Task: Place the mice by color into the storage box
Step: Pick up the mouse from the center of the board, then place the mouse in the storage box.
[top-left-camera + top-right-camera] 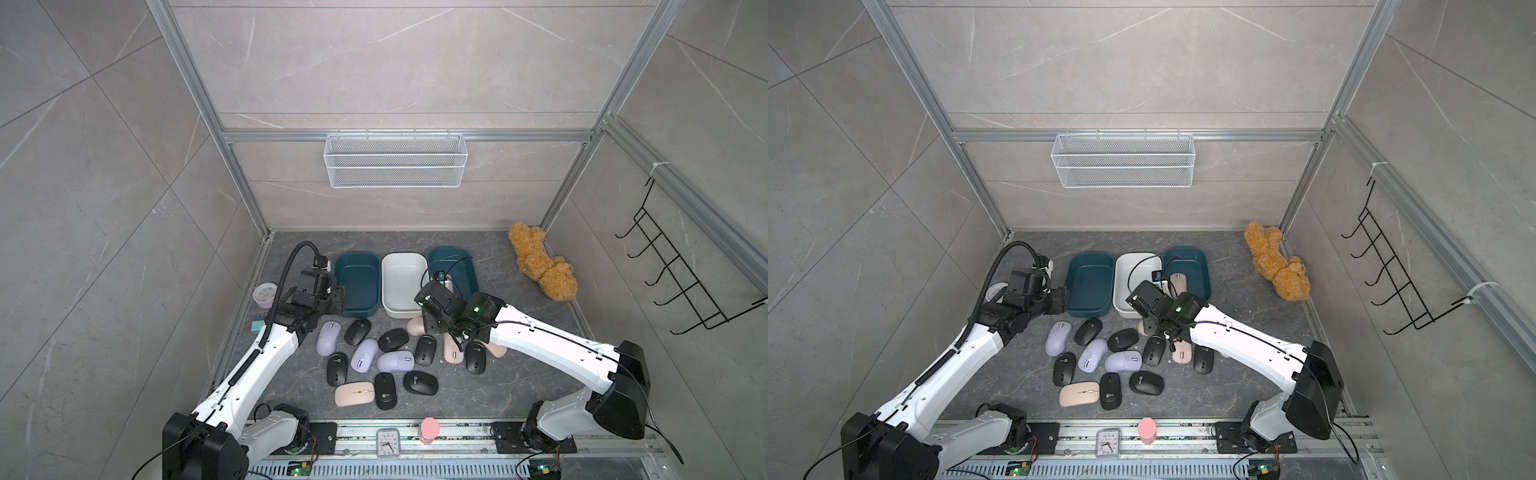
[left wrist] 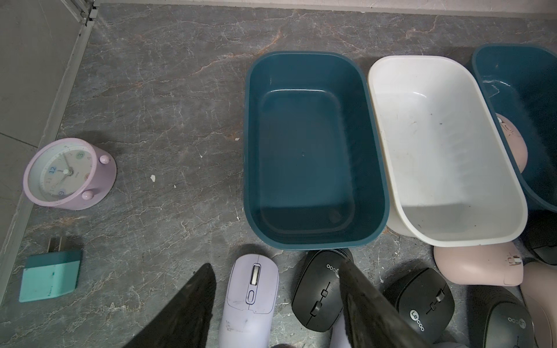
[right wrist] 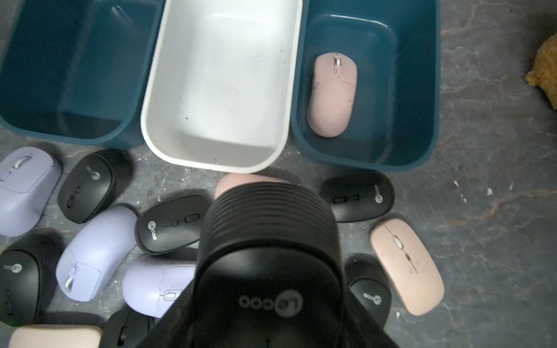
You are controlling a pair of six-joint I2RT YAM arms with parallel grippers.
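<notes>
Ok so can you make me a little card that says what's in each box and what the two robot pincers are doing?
Teal box by left arm: empty
White box: empty
Teal box by right arm: one pink mouse
Right pincer: shut on a black mouse
Left pincer: open, a lilac mouse between its fingers in the wrist view
Still loose: black, lilac and pink mice in front of the boxes
</notes>
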